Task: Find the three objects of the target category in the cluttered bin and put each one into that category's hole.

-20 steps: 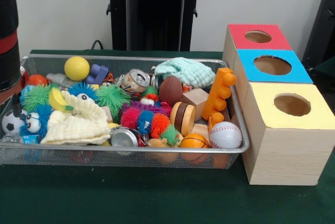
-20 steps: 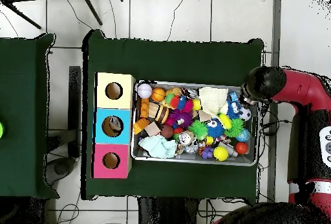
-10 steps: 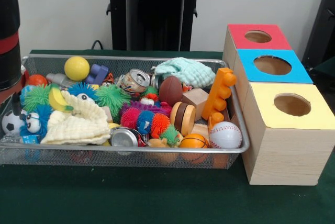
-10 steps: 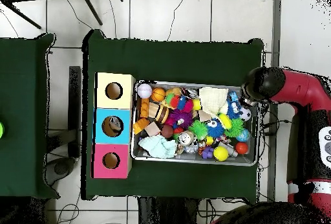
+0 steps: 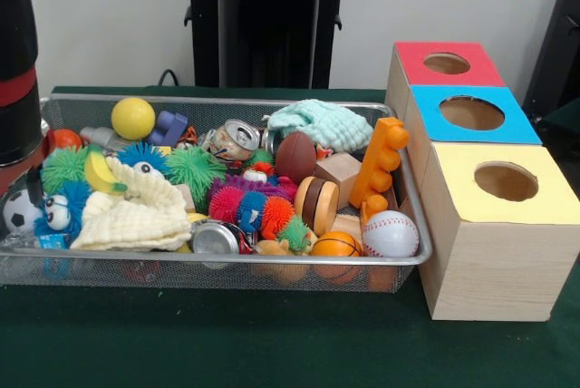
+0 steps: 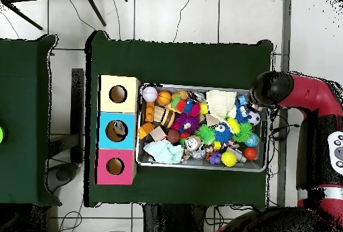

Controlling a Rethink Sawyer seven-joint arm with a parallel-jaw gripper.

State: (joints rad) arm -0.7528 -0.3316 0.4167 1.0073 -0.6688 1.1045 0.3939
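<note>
The wire mesh bin (image 5: 227, 101) sits on the green table, full of toys. It also shows in the overhead view (image 6: 201, 167). The blue-faced box's round hole (image 5: 471, 113) is in the middle box of three beside the bin, and shows in the overhead view too (image 6: 116, 131). My red and black arm (image 5: 16, 71) stands over the bin's end farthest from the boxes. In the overhead view the arm's head (image 6: 268, 90) covers the gripper, so its state does not show. I see nothing held.
In the bin: yellow ball (image 5: 133, 118), baseball (image 5: 391, 233), basketball (image 5: 336, 245), brown football (image 5: 295, 157), soccer ball (image 5: 18, 211), orange block (image 5: 379, 161), teal cloth (image 5: 319, 123), crushed can (image 5: 236, 140), yellow cloth (image 5: 136, 216). The red box (image 5: 446, 63) and yellow box (image 5: 504, 182) flank the blue one.
My arm has shifted slightly at the bin's end, a little lower in the front view. Nothing in the bin has moved.
</note>
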